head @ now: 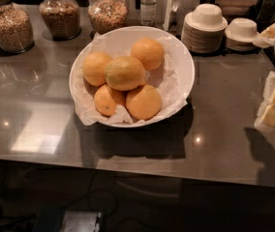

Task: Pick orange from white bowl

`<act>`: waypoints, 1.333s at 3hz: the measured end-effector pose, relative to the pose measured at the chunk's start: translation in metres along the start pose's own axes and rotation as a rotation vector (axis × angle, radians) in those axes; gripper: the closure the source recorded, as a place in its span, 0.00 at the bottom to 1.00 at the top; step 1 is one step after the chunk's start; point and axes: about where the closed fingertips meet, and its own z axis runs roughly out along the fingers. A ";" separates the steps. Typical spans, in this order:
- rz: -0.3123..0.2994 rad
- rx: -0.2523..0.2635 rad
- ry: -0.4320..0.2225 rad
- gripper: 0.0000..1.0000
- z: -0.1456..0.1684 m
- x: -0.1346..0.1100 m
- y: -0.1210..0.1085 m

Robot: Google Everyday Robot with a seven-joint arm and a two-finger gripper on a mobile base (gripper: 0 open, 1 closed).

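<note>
The orange (124, 73) is the largest fruit, dull yellowish-orange, and lies on top of the pile in the middle of the white bowl (188, 62). The bowl is lined with crumpled white paper and stands at the centre of the grey counter. Several smaller, brighter orange fruits (144, 102) lie around and under the orange. My gripper (274, 103) is white and pale yellow at the right edge of the view. It hangs above the counter, well to the right of the bowl and apart from it, and holds nothing I can see.
Three glass jars of grain (60, 14) and a small bottle (147, 5) stand along the back. Stacks of small white bowls and plates (204, 27) stand at the back right. The counter's front edge (128, 164) runs below the bowl, with dark floor beneath.
</note>
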 end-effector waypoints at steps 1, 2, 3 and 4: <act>0.000 0.000 0.000 0.00 0.000 0.000 0.000; 0.015 -0.091 -0.046 0.00 0.011 0.001 -0.003; -0.040 -0.340 -0.170 0.00 0.065 -0.027 0.004; -0.147 -0.534 -0.336 0.00 0.098 -0.073 0.024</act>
